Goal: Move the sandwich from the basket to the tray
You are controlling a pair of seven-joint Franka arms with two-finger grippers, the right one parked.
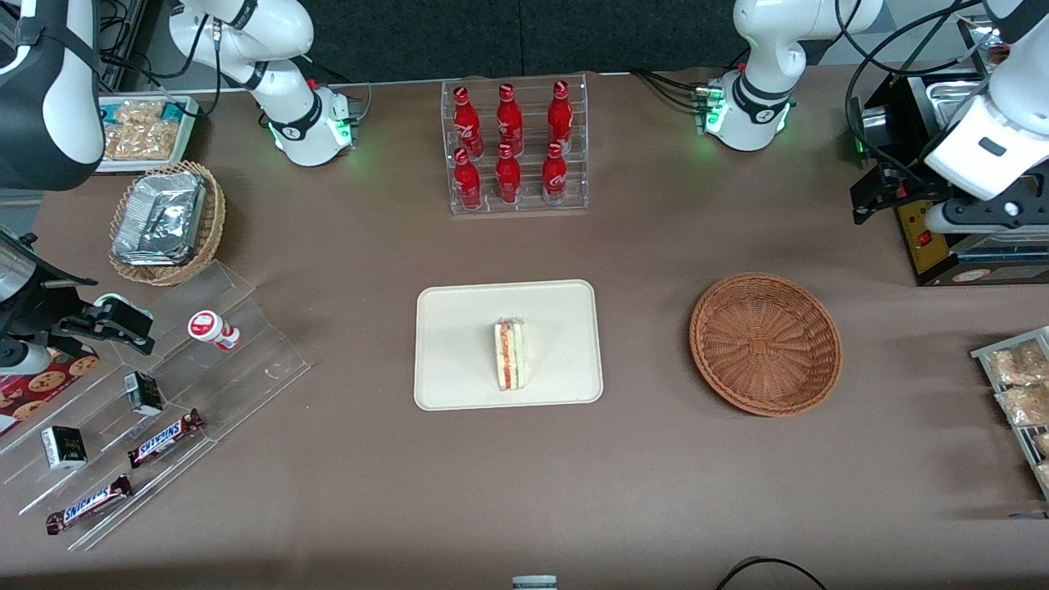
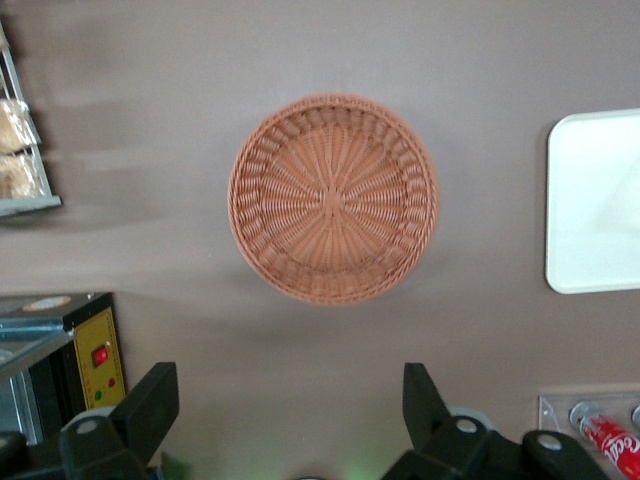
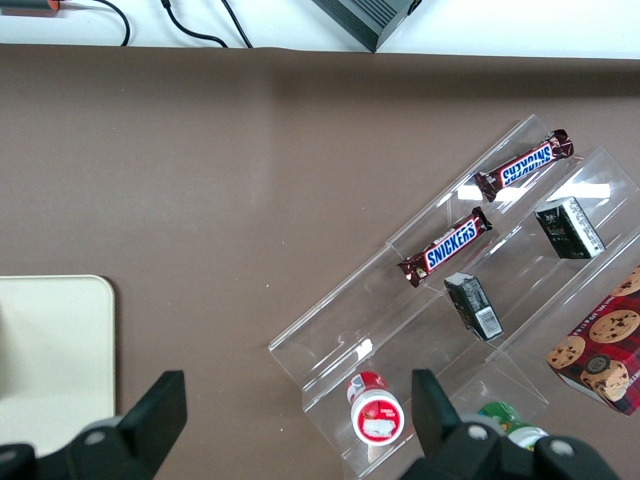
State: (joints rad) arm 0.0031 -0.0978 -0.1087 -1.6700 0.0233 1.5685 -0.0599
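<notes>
The sandwich (image 1: 510,355), a pale wedge with red and green filling, lies on the cream tray (image 1: 459,328) in the middle of the table. The round reddish-brown basket (image 1: 765,342) (image 2: 333,198) stands empty beside the tray, toward the working arm's end. My gripper (image 1: 870,197) (image 2: 290,375) hangs open high above the table, farther from the front camera than the basket, close to a black machine. Nothing is between its fingers (image 2: 150,400). A corner of the tray (image 2: 595,200) shows in the left wrist view.
A clear rack of red bottles (image 1: 515,147) stands farther back than the tray. The black machine (image 1: 951,238) and a wire rack of snack packs (image 1: 1020,385) sit at the working arm's end. A tan basket with foil trays (image 1: 168,221) and clear steps with candy bars (image 1: 164,438) lie toward the parked arm's end.
</notes>
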